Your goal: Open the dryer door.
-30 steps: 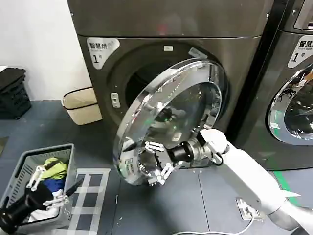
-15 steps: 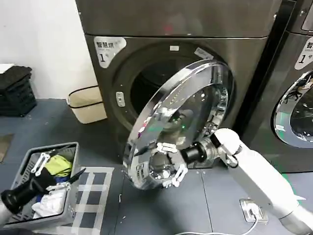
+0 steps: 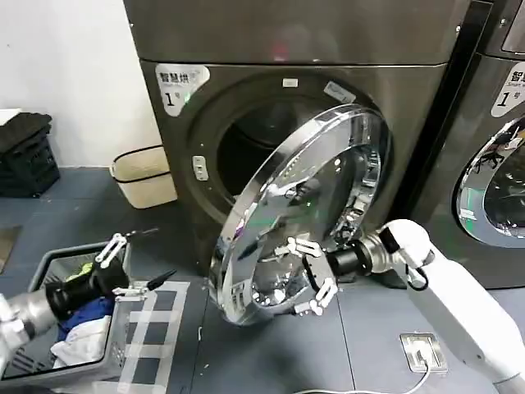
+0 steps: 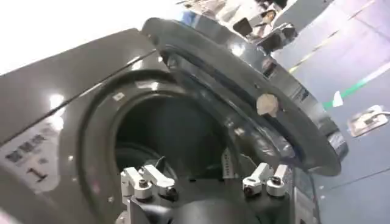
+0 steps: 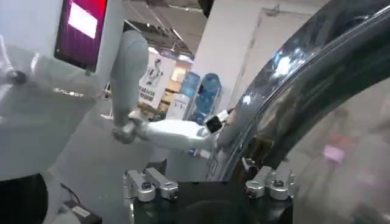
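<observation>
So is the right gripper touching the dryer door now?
Cannot tell. In the head view the right gripper, fingers spread, overlaps the lower chrome ring of the dryer door; neither contact nor a gap shows plainly.

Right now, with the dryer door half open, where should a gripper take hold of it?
Probably the chrome rim at the dryer door's free lower-left edge, approached from the front, jaws straddling the ring. It swings clear of the drum opening there, farthest from the hinge.

The door (image 3: 303,209) has a shiny chrome ring around dark tinted glass, on a bronze-grey dryer (image 3: 246,90). The basket (image 3: 49,365) is grey, holding yellow-green, blue and white laundry. The floor (image 3: 271,361) is blue-grey.
</observation>
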`<state>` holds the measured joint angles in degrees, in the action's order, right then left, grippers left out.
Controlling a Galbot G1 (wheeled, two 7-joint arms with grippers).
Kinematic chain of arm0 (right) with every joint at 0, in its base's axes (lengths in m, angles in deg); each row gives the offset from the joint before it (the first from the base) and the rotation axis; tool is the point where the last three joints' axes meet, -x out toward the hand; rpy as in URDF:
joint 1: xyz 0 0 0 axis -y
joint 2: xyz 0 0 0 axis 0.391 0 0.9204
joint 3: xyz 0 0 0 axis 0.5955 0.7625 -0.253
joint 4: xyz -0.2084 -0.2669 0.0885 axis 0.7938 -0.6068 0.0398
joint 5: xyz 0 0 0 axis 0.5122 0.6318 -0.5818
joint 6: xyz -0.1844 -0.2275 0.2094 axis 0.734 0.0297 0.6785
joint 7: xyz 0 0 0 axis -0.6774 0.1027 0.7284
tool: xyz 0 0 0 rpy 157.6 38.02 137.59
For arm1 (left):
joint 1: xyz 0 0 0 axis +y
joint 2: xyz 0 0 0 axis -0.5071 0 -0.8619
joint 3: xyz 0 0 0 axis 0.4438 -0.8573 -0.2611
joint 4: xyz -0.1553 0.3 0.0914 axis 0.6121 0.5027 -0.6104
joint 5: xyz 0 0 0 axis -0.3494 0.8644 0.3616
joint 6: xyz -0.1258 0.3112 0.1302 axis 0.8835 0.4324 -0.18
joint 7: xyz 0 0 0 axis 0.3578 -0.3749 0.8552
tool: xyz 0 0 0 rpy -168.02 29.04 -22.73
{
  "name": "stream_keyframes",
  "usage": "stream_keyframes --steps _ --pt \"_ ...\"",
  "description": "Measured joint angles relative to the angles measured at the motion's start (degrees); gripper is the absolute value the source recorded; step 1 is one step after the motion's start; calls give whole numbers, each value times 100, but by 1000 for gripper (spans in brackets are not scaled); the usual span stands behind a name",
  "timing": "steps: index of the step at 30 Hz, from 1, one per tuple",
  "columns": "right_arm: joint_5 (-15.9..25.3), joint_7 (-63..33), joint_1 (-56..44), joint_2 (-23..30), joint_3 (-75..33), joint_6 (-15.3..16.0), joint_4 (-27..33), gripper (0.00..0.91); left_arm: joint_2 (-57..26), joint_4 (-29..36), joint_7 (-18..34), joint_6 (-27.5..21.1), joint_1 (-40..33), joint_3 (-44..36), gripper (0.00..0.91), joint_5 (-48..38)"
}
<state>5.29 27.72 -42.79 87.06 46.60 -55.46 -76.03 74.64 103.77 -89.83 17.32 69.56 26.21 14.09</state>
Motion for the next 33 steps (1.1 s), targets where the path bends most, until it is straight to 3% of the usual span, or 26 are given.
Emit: stream_keyframes --steps 13,20,33 --pt "-1 -63 -1633 -145 -1455 -140 -224 907 -435 -563 -54 43 -1211 -1349 907 -151" --pt "29 -562 -2889 77 -2838 -487 -451 907 -460 -794 -171 145 -1693 -1881 907 -234" --pt "-192 -1943 -5458 1282 -5620 -1259 -1273 907 -396 -1119 -268 358 -2641 -2978 907 -444"
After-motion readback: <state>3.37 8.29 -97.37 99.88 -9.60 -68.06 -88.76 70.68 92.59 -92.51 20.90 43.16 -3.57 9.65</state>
